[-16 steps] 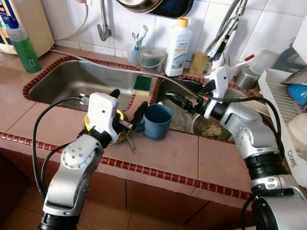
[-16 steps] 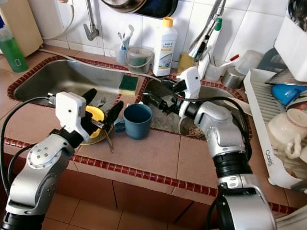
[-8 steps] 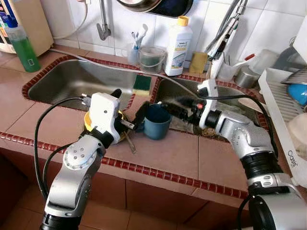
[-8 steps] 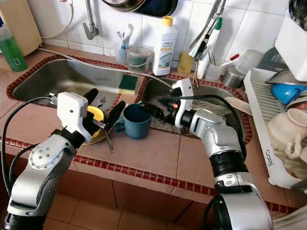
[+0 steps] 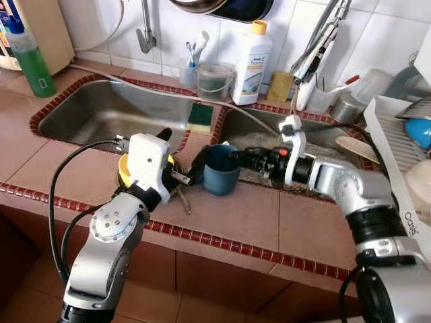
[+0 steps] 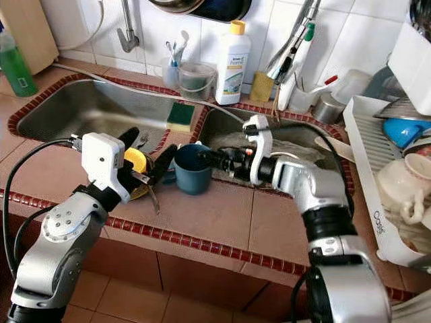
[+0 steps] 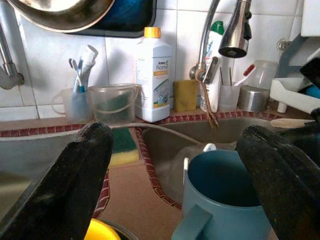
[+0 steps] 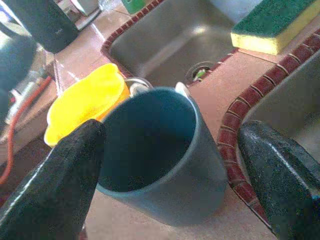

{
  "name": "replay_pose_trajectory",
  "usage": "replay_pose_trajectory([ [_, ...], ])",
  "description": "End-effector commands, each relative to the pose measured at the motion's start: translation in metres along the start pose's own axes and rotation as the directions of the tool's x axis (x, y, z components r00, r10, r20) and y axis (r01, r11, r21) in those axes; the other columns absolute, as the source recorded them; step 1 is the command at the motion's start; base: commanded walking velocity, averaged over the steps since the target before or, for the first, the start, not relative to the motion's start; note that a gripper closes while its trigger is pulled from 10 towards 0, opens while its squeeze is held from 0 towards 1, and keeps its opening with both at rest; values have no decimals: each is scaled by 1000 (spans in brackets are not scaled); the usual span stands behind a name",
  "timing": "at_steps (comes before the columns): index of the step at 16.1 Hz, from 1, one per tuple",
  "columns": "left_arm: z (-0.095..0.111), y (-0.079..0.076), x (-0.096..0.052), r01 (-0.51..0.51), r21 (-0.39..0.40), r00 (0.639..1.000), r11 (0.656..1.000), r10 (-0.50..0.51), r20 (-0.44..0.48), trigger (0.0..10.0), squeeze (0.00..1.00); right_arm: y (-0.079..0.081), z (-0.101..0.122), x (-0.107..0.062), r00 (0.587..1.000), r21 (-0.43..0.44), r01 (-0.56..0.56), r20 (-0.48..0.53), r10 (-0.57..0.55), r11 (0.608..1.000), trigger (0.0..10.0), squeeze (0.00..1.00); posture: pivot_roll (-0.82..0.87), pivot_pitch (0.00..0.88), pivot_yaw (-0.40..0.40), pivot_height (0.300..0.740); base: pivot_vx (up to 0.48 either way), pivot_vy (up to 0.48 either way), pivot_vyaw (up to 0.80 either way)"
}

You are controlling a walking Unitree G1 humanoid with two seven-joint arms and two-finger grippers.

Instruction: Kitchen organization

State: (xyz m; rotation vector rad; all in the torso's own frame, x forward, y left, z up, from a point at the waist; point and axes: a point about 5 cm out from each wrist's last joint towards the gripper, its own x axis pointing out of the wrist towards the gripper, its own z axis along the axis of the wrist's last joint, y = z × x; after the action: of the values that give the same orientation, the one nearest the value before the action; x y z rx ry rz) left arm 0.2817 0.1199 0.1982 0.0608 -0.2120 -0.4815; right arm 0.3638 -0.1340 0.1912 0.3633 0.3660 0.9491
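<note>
Right gripper (image 8: 165, 165) fingers spread, mug (image 8: 160, 150) upright between them, not yet touched; yellow cup (image 8: 82, 107) just beyond the mug. Left gripper (image 7: 175, 165) also spread, mug just ahead. Advice: advance right squarely, close on the walls, avoid tipping.

The mug (image 6: 190, 169) looks matt blue plastic. The sink (image 5: 101, 118) is brushed metal. The counter (image 5: 249, 215) has smooth terracotta tiles, the wall (image 5: 172, 27) glossy white tiles. The sponge (image 5: 200, 118) looks rough.

Left claw (image 5: 180, 156) and right claw (image 5: 237, 156) both spread, facing.
</note>
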Motion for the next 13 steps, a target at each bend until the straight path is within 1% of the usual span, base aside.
replay_pose_trajectory([
  [1,3,-4,0,3,7,1000,1000,-3,5,10000,0,-1,11,-5,1000,21,12,24,-12,1000,10000,0,-95,79,-86,740,0,0,0],
  [4,3,-4,-1,1,3,1000,1000,-1,5,10000,0,-3,20,-4,998,98,26,50,-31,995,10000,0,-94,82,-88,740,0,0,0],
  [5,3,-4,-1,1,3,1000,1000,-1,4,10000,0,-4,20,-4,998,113,34,50,-40,993,10000,0,-94,85,-88,740,0,0,0],
  [6,4,-6,-3,16,0,1000,1000,-16,9,10000,0,-7,17,-3,997,147,59,38,-65,987,10000,0,-93,89,-87,740,0,0,0],
  [7,5,-9,-5,49,-10,999,999,-49,16,10000,0,-8,15,-2,997,160,67,30,-72,985,10000,0,-94,89,-88,740,0,0,0],
  [8,9,-14,-10,115,-31,993,993,-114,31,10000,0,-10,13,-2,997,169,75,22,-80,983,10000,0,-92,93,-91,740,0,0,0],
  [9,10,-19,-13,164,-31,986,986,-163,28,10000,0,-10,11,-2,997,177,78,15,-82,981,10000,0,-88,96,-91,740,0,0,0],
  [11,9,-21,-16,186,-32,983,982,-185,14,10000,0,-11,10,-1,997,194,76,10,-79,978,10000,0,-86,99,-93,740,0,0,0],
  [13,8,-29,-18,234,-11,972,972,-234,-9,10000,0,-12,9,0,997,206,77,3,-79,976,10000,0,-86,103,-96,740,0,0,0],
])
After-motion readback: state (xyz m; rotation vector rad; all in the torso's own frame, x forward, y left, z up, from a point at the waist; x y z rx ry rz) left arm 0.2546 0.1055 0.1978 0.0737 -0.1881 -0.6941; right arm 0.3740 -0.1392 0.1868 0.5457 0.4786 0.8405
